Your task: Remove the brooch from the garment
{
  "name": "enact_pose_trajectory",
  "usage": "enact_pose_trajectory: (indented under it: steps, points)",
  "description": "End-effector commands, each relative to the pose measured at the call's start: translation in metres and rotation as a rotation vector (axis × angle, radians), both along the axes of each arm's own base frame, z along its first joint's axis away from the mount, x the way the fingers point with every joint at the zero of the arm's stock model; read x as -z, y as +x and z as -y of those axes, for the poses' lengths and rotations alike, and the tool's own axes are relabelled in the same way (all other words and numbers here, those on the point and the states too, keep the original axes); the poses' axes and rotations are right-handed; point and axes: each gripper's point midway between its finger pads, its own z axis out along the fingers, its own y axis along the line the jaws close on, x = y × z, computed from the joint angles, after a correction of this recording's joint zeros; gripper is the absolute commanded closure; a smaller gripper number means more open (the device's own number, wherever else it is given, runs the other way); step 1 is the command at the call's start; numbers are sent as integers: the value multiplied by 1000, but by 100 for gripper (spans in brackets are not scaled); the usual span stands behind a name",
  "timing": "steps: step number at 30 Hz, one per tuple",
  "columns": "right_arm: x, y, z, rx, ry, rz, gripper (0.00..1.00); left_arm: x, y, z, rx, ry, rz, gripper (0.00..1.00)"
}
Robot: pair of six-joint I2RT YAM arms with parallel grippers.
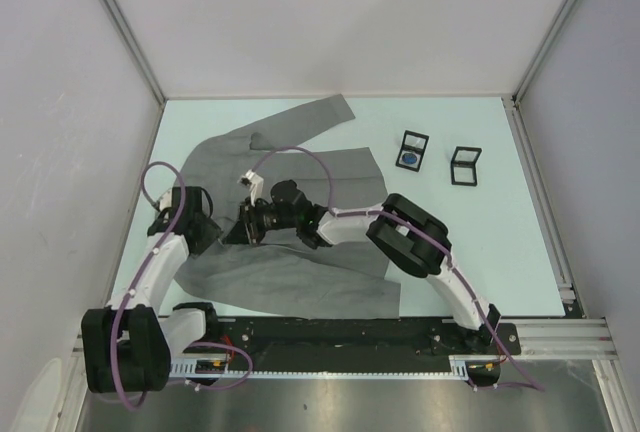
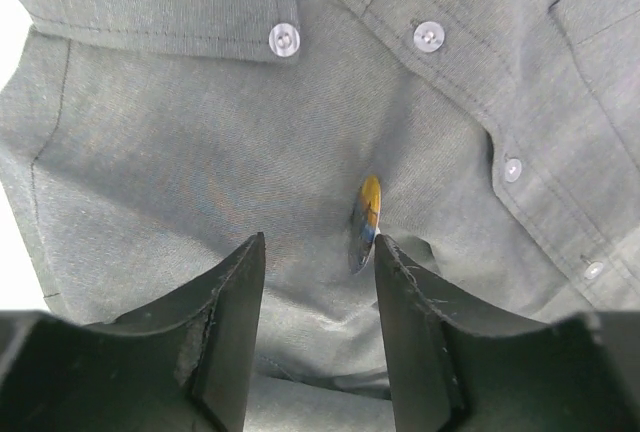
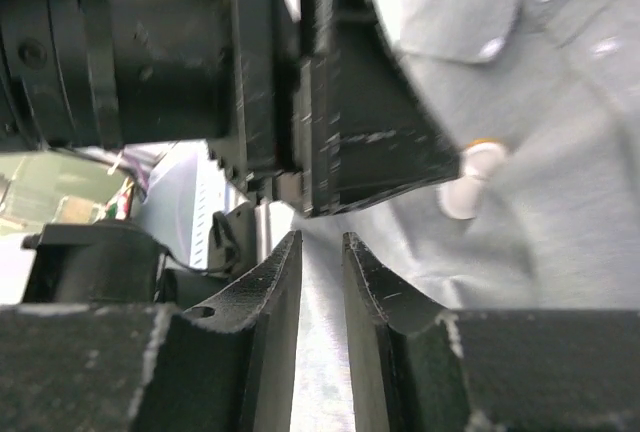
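The grey garment (image 1: 300,167) lies spread on the table. The brooch (image 2: 367,220), an orange and blue disc seen edge-on, sits pinned on its front beside the button row. My left gripper (image 2: 320,247) is open over the cloth, with the brooch just ahead of its right fingertip (image 2: 390,252). My right gripper (image 3: 322,242) is nearly closed on nothing, above the garment (image 3: 560,152), right below the left gripper's body. The brooch (image 3: 468,178) shows as a pale disc to its right. In the top view both grippers meet at the jacket's left chest, left (image 1: 218,232) and right (image 1: 248,224), hiding the brooch.
Two small open black boxes stand on the table at the back right, one with a blue item (image 1: 412,150) and one without (image 1: 465,165). White walls enclose the table; a metal rail (image 1: 400,332) runs along the near edge.
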Motion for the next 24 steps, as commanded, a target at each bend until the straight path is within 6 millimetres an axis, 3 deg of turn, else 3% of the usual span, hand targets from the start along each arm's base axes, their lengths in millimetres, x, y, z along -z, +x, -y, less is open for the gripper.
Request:
enact_pose_trajectory:
  steps: [1,5,12,16,24]
  points:
    - [-6,25,5,68,31,19,72,-1,6,2,2,-20,36,49]
    - [10,37,-2,80,24,-26,74,-2,10,2,0,-19,44,50]
    - [35,33,-19,63,-25,-67,75,-6,15,-1,-9,-6,48,45]
    - [41,36,-22,86,-38,-75,78,-7,22,-2,-1,-5,47,40]
    - [47,40,-20,111,-54,-95,79,0,28,-18,-52,13,19,43]
